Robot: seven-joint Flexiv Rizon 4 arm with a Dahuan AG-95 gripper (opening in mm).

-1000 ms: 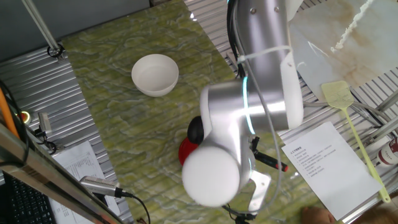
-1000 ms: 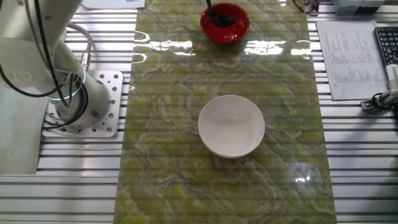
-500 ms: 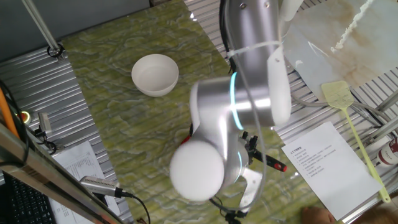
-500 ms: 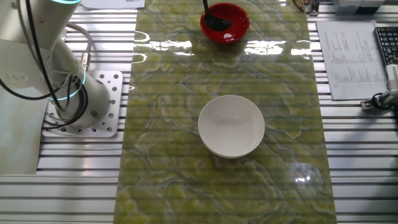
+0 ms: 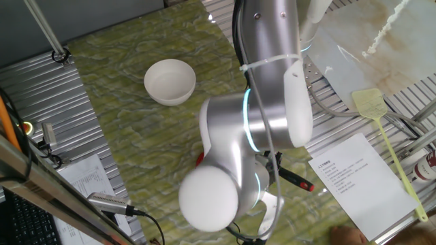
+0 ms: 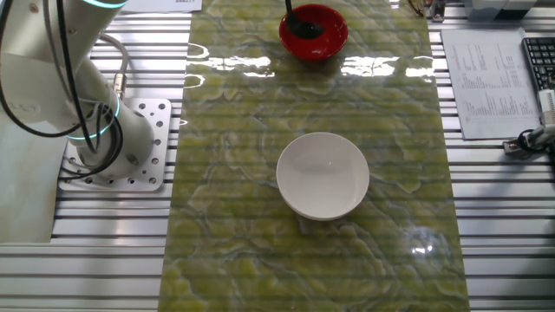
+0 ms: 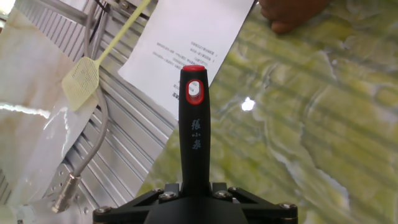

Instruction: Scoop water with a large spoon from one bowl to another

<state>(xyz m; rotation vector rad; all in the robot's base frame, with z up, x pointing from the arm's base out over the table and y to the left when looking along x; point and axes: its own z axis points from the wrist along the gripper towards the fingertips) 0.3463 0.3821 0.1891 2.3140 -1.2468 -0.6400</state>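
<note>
The white bowl (image 5: 169,81) (image 6: 323,175) stands alone on the green marbled mat. At the mat's far end sits the red bowl (image 6: 314,32), with the black scoop of the large spoon (image 6: 303,26) resting inside it. In one fixed view my arm hides nearly all of the red bowl (image 5: 199,160). In the hand view my gripper (image 7: 194,188) is shut on the spoon's black handle (image 7: 194,134), whose red tip (image 7: 194,92) points away from the camera. That handle (image 5: 298,180) sticks out from under my arm. I cannot tell whether either bowl holds water.
A printed sheet (image 7: 186,43) (image 5: 354,180) and a yellow fly swatter (image 7: 81,78) (image 5: 381,129) lie on the slatted table beside the mat. A person's hand (image 7: 289,12) rests on the mat's edge. My arm's base (image 6: 104,143) is bolted left of the mat.
My arm's elbow has swung left and lower in one fixed view. The spoon's scoop shifted slightly inside the red bowl. The white bowl has not moved.
</note>
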